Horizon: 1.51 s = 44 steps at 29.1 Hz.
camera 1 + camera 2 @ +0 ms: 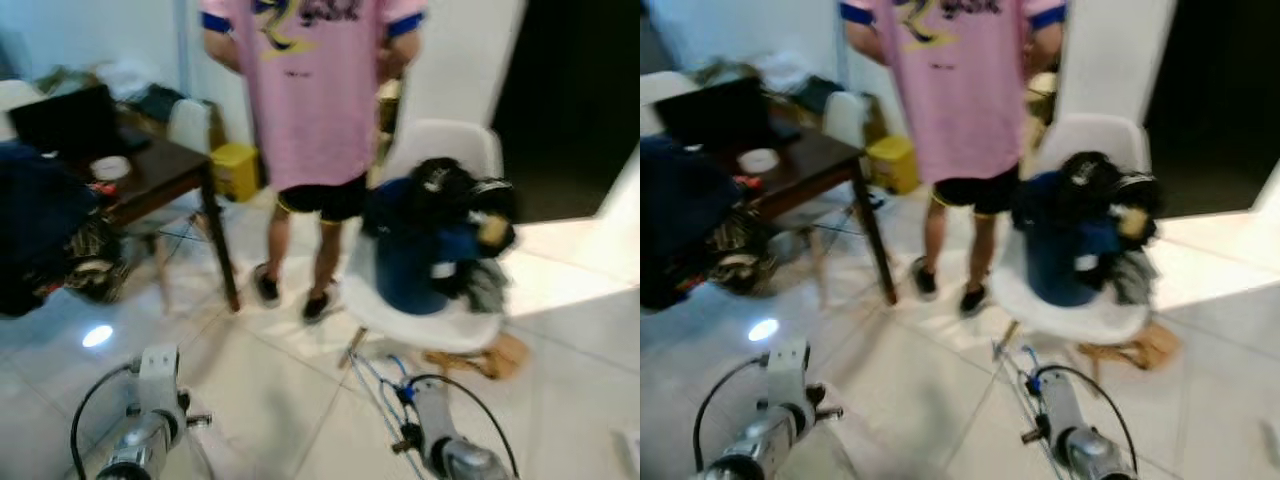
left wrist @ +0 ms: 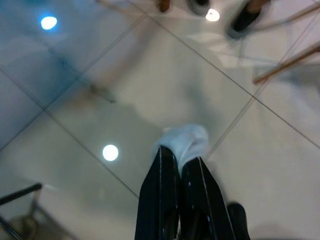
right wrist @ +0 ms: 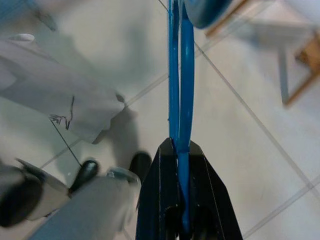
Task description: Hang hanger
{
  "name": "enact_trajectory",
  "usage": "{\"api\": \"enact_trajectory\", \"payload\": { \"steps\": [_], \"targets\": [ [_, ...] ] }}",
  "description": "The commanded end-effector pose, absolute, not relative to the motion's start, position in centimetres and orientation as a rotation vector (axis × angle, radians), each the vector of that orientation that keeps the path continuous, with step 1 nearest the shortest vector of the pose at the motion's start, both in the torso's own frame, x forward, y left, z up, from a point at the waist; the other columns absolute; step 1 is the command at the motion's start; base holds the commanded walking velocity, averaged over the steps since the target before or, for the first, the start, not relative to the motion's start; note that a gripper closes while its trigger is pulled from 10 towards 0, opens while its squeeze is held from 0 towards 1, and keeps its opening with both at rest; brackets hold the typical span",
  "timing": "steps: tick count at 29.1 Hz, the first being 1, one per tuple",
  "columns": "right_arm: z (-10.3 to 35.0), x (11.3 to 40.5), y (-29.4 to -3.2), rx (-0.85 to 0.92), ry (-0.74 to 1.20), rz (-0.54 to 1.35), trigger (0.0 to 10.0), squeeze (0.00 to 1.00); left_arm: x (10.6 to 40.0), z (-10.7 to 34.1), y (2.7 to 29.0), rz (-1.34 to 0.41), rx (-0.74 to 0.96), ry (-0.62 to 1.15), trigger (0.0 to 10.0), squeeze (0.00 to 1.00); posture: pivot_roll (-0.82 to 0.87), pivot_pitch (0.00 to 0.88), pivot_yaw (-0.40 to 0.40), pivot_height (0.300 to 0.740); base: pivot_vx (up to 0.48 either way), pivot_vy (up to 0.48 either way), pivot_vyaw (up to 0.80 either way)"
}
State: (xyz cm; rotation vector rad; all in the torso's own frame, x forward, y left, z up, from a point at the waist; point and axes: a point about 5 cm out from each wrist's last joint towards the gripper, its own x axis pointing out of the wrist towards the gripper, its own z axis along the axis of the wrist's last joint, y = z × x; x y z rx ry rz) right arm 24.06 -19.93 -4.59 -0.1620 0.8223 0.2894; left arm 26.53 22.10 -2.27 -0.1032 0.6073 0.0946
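A thin blue plastic hanger (image 3: 180,75) is clamped between the right gripper's (image 3: 182,150) black fingers low over the tiled floor, the left gripper (image 2: 179,162) is closed (on a white cloth), and beyond, dark clothes (image 1: 440,235) are piled in a white shell chair (image 1: 450,325) beside a person in a pink shirt (image 1: 315,80).

Pale tiled floor (image 1: 270,380), dark wooden table (image 1: 165,170), white chair (image 1: 450,150), white walls (image 1: 100,30)

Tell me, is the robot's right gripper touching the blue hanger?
Touching. The right wrist view shows the right gripper's black fingers shut on the thin blue plastic hanger.
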Motion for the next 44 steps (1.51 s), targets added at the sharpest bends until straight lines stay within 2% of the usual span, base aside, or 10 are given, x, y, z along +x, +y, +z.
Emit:
{"api": "enact_trajectory", "payload": {
  "steps": [1,9,16,17,19,21,24,27,34,44],
  "targets": [
    [-4.3,24.6,-19.2,-0.133,0.784,0.301,10.0,0.00,26.3,-2.3,22.8,0.113,-0.110,0.612,10.0,0.00,0.06,0.000,0.002,0.740,0.352,0.000,0.80],
    [-3.5,25.2,-19.0,-0.195,0.669,0.326,10.0,0.00,30.5,2.7,24.8,0.136,-0.156,0.365,10.0,0.00,0.07,0.000,-0.001,0.740,0.348,0.000,0.80],
    [-2.8,25.6,-18.8,-0.138,0.582,0.325,10.0,0.00,33.0,6.7,23.2,0.032,-0.084,0.141,10.0,0.00,0.08,0.000,0.009,0.740,0.335,0.000,0.58],
    [0.7,29.2,-19.4,-0.114,0.435,0.332,10.0,0.00,33.8,8.6,22.1,-0.017,-0.053,0.040,10.0,0.00,0.08,0.000,0.013,0.740,0.337,0.000,0.00],
    [0.7,29.2,-19.4,-0.114,0.435,0.332,10.0,0.00,33.8,8.6,22.1,-0.017,-0.053,0.040,10.0,0.00,0.08,0.000,0.013,0.740,0.337,0.000,0.00],
    [8.0,34.1,-19.6,-0.082,0.160,0.401,10.0,0.00,34.9,12.7,20.0,-0.097,-0.030,-0.144,10.0,0.00,0.08,0.000,0.015,0.740,0.341,0.000,0.00],
    [8.0,34.1,-19.6,-0.082,0.160,0.401,10.0,0.00,34.9,12.7,20.0,-0.097,-0.030,-0.144,10.0,0.00,0.08,0.000,0.015,0.740,0.341,0.000,0.00],
    [12.4,35.6,-18.4,-0.063,-0.015,0.511,10.0,0.00,35.5,16.6,18.1,-0.175,-0.012,-0.278,10.0,0.00,0.08,0.000,0.019,0.740,0.339,0.000,0.00],
    [15.3,36.1,-16.9,-0.114,-0.117,0.600,10.0,0.00,35.8,21.4,16.3,-0.242,-0.009,-0.435,10.0,0.00,0.08,0.000,0.016,0.740,0.342,0.000,0.00],
    [17.2,36.4,-16.3,-0.098,-0.187,0.613,10.0,0.00,35.6,28.6,18.1,-0.168,0.058,-0.646,10.0,0.00,0.08,0.000,0.009,0.740,0.340,0.000,0.00]
  ]
}}
